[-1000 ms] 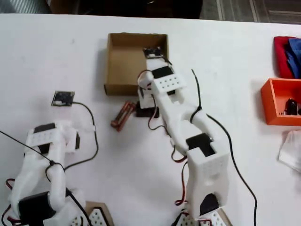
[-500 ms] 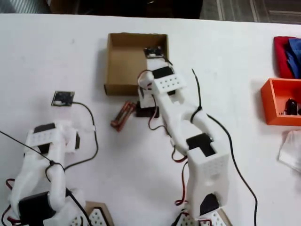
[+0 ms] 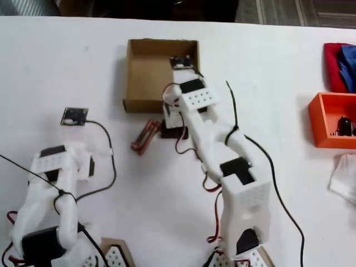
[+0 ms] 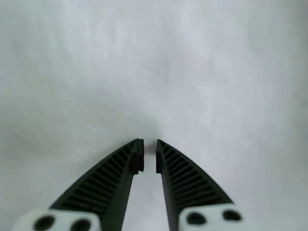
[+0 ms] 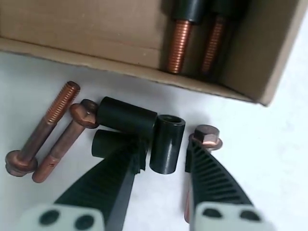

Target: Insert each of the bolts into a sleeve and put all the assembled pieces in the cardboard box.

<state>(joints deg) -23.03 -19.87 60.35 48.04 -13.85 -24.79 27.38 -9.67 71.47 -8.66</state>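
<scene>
Just outside the brown cardboard box (image 3: 133, 72), the right gripper (image 5: 165, 155) hangs with jaws spread around a short black cylindrical sleeve (image 5: 167, 142), not pinching it. Nothing has shifted this past second (a pause before closing, I'd guess). Two sleeved copper bolts (image 5: 179, 41) lie boxed; loose copper bolts (image 5: 45, 130) wait. The left gripper (image 4: 149, 156), narrowed to a slit, holds nothing.

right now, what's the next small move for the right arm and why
Probably close the right gripper on the black sleeve: its open fingers flank that sleeve, one on each side. Loose bolts lie on the table beside it, so a held sleeve could then take one.
</scene>
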